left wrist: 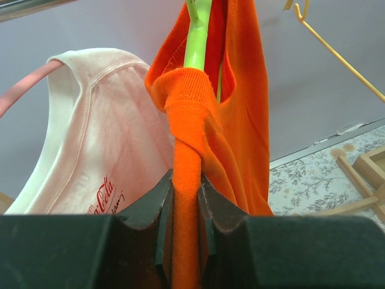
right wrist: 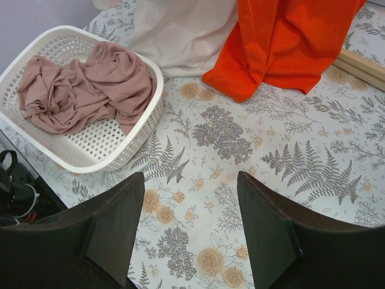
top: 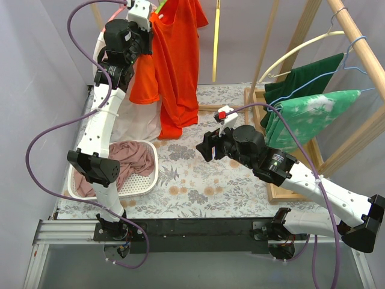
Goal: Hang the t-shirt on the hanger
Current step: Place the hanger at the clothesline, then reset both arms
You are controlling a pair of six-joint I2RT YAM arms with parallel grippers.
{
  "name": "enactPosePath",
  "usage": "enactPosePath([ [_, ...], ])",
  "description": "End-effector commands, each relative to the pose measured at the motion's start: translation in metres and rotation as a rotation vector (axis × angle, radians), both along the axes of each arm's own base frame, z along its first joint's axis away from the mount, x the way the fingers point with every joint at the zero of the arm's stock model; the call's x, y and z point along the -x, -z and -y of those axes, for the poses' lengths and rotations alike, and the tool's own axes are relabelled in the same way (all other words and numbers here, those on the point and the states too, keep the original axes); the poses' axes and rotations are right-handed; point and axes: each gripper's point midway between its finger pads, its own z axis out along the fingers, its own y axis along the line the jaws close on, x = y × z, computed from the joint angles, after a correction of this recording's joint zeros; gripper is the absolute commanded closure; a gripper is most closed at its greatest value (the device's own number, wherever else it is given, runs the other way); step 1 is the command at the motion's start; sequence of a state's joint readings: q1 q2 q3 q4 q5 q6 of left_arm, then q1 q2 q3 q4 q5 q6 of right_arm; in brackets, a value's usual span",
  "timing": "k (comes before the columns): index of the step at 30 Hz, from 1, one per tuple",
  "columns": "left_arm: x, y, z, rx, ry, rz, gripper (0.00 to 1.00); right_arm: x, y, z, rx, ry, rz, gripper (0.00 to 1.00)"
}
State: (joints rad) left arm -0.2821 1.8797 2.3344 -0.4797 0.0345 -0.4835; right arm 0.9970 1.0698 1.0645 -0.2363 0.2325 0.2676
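Seating on the hanger (left wrist: 197, 36)
The t-shirt (left wrist: 240, 120) is pinched by the left gripper (left wrist: 186, 205), to be eased evenly; right gripper (right wrist: 192, 229) is held open.

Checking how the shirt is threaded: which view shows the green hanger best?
Left wrist: the hanger runs close-up into the t-shirt through a ribbed opening. Top external shows only a green sliver at the shirt's top; right wrist shows none, only the shirt's hem.

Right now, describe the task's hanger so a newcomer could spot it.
Start at the raised left gripper, shut on the orange t-shirt. Up inside that shirt's collar runs the hanger: a thin lime-green rod, unlike the pink hanger holding the white shirt beside it and the yellow hanger.
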Motion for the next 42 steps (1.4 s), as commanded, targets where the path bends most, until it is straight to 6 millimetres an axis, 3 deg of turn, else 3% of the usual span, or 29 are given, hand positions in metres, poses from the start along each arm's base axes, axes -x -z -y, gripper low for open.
enactPosePath([
  [1, 0.031, -0.055, -0.008, 0.044, 0.018, 0.129, 0.84, 0.000, -0.014, -0.004, -0.044, -0.001, 0.016, 0.29],
  [14, 0.032, -0.080, -0.018, 0.082, -0.005, 0.209, 0.79, -0.001, -0.014, -0.003, -0.043, 0.005, 0.017, 0.29],
  [20, 0.044, -0.094, -0.018, 0.107, 0.009, 0.241, 0.56, -0.002, -0.014, -0.003, -0.039, 0.009, 0.025, 0.29],
  [21, 0.053, -0.104, -0.020, 0.121, 0.009, 0.260, 0.41, -0.002, -0.015, -0.003, -0.040, 0.010, 0.026, 0.29],
  [23, 0.063, -0.112, -0.022, 0.132, 0.016, 0.276, 0.34, -0.002, -0.014, -0.004, -0.039, 0.007, 0.025, 0.28],
  [24, 0.077, -0.123, -0.025, 0.154, 0.023, 0.292, 0.30, -0.002, -0.015, -0.004, -0.038, 0.005, 0.027, 0.29],
  [26, 0.092, -0.129, -0.025, 0.180, 0.040, 0.297, 0.11, -0.003, -0.014, -0.004, -0.039, 0.008, 0.029, 0.28],
  [27, 0.094, -0.119, -0.021, 0.187, 0.065, 0.268, 0.03, -0.004, -0.016, -0.004, -0.045, 0.012, 0.034, 0.27],
  [28, 0.113, -0.129, -0.022, 0.226, 0.084, 0.277, 0.02, -0.004, -0.016, -0.003, -0.045, 0.015, 0.037, 0.26],
  [30, 0.122, -0.115, -0.014, 0.261, 0.135, 0.214, 0.02, -0.006, -0.017, -0.002, -0.045, 0.026, 0.042, 0.24],
  [31, 0.139, -0.119, -0.013, 0.305, 0.163, 0.201, 0.02, -0.006, -0.017, -0.001, -0.045, 0.028, 0.047, 0.22],
  [34, 0.156, -0.083, 0.003, 0.353, 0.250, 0.053, 0.02, -0.009, -0.018, 0.004, -0.038, 0.052, 0.059, 0.15],
  [35, 0.179, -0.086, 0.003, 0.404, 0.283, 0.037, 0.02, -0.010, -0.018, 0.007, -0.039, 0.065, 0.062, 0.12],
  [36, 0.186, -0.078, 0.005, 0.428, 0.300, 0.007, 0.02, -0.009, -0.018, 0.008, -0.039, 0.070, 0.064, 0.10],
  [37, 0.186, -0.041, 0.015, 0.432, 0.333, -0.095, 0.02, -0.009, -0.018, 0.010, -0.043, 0.074, 0.062, 0.06],
  [38, 0.208, -0.044, 0.015, 0.482, 0.359, -0.102, 0.02, -0.009, -0.015, 0.012, -0.043, 0.081, 0.061, 0.04],
  [39, 0.213, -0.027, 0.019, 0.496, 0.372, -0.151, 0.02, -0.008, -0.014, 0.014, -0.045, 0.088, 0.057, 0.03],
  [40, 0.217, 0.011, 0.032, 0.498, 0.400, -0.247, 0.02, -0.008, -0.012, 0.016, -0.046, 0.092, 0.054, 0.02],
  [42, 0.241, 0.034, 0.040, 0.516, 0.403, -0.286, 0.02, -0.009, 0.000, 0.022, -0.031, 0.123, 0.043, 0.02],
])
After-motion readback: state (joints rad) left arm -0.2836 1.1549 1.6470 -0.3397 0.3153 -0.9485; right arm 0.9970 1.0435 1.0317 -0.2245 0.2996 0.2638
